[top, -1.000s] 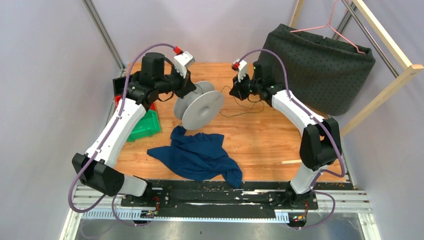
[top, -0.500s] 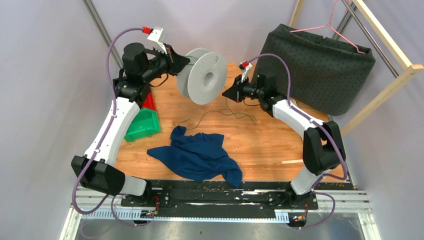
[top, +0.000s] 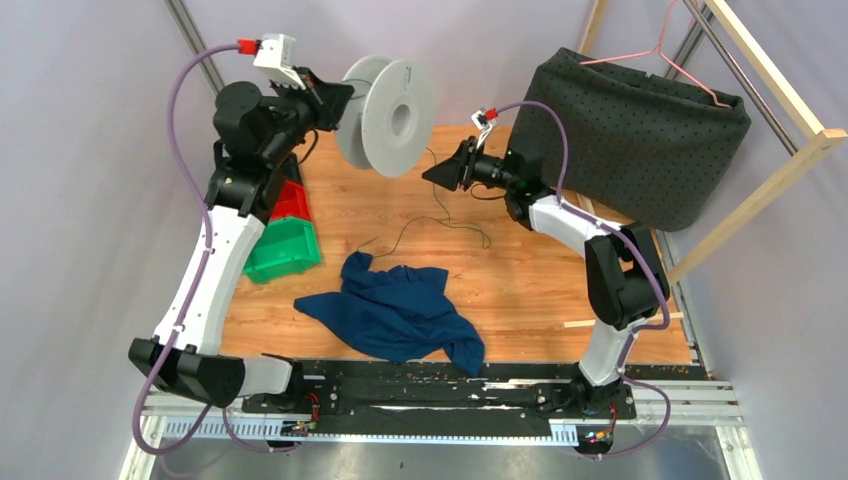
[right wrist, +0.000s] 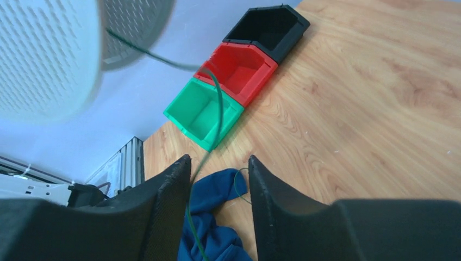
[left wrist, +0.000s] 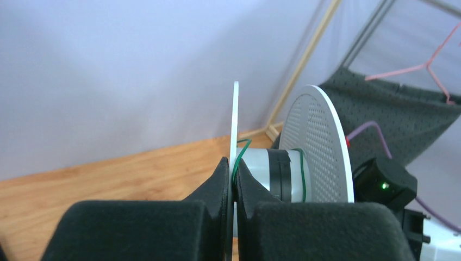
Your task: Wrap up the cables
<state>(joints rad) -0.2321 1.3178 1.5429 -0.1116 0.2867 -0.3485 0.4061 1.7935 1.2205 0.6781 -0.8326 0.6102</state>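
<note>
Spool: matt, perforated white plastic. Bench: smooth grained wood. Cloth: soft blue fabric. Bins: glossy plastic. Left hand: matt black padding.

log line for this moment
left gripper: shut on white perforated round spool flange | right gripper: open, thin dark green wire between fingers | wire: some on hub, rest on wooden table

Blue cloth near green bin
</note>
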